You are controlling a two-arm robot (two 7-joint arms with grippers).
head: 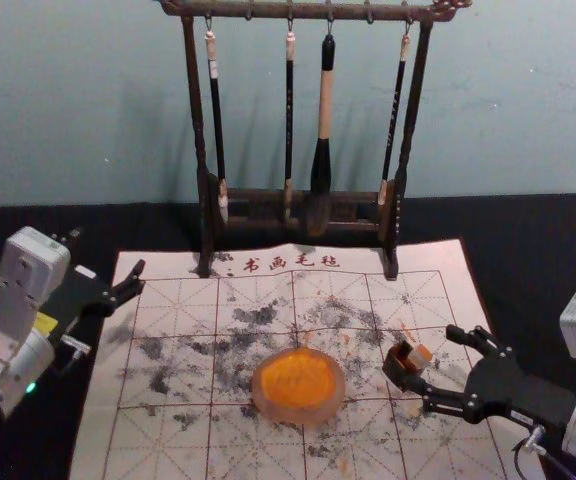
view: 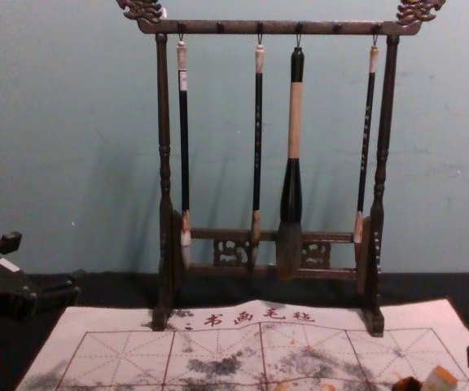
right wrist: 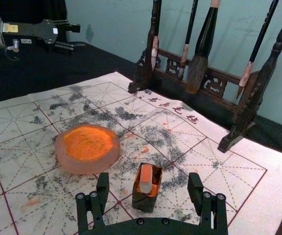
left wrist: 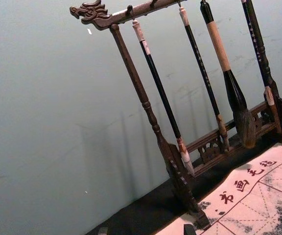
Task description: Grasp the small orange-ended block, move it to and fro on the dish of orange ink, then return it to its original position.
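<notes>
Right now the small orange-ended block stands in a little dark holder on the mat, its orange end sticking up out of the top. The holder is on the robot's right of the dish, near it but not touching. Orange ink lies across the inside of the dish.

The right hand is low over the right part of the mat, its fingers spread apart and pointing in toward the block; nothing is gripped, and a gap shows on each side of the block in the right wrist view. The left hand is parked beside the mat's left edge, fingers also apart and holding nothing.

Behind the dish, a dark wooden rack stands across the mat's far edge with four brushes hanging from it. A black cloth covers the worktop
</notes>
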